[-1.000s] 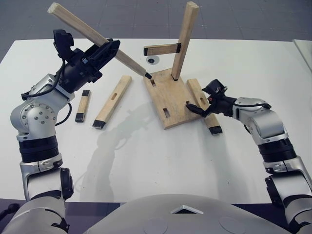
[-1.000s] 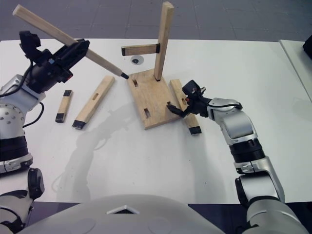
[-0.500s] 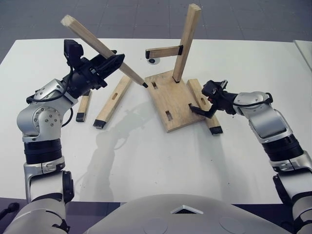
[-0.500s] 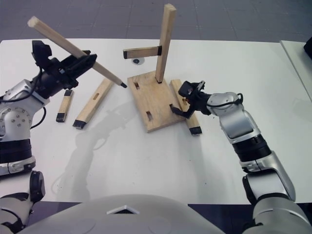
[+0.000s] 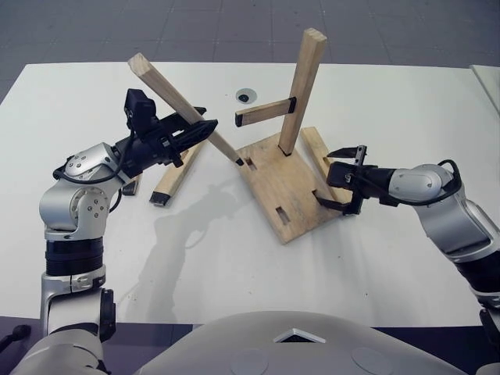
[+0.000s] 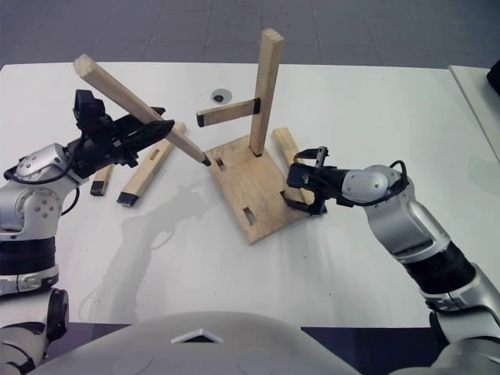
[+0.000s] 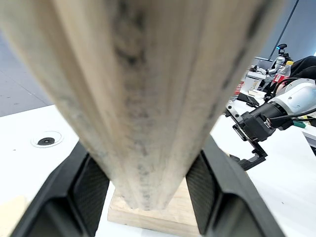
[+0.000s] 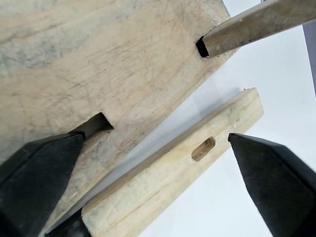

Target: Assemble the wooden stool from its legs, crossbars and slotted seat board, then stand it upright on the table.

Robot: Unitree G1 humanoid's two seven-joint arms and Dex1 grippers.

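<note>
Around your work, a loose leg (image 6: 144,173) and a short crossbar (image 6: 99,181) lie on the white desk (image 5: 375,101) at the left of the frame, both partly tucked behind your left arm. A round grommet (image 5: 246,96) sits in the desk at upper centre. Another leg (image 5: 315,147) lies flat just beside the right edge of the seat board (image 5: 269,183), with its near end hidden behind your right pincer (image 5: 324,176). That pincer is spread wide, one finger above and one below the board's right edge, gripping nothing. The board lies mid-desk, turned so its corners point up and down the frame, with its slots facing up. One leg (image 5: 301,86) stands in it near the far corner, its long axis close to upright with a slight lean to the right. It carries a crossbar (image 5: 264,113) that juts out level toward the left. Your left pincer (image 5: 201,129) is clamped on the held leg (image 5: 160,82). The held leg's long axis slants from the upper left of the frame down to the right. Its dark tip meets the mouth of the slot at the board's left corner; you cannot tell whether it has entered.
</note>
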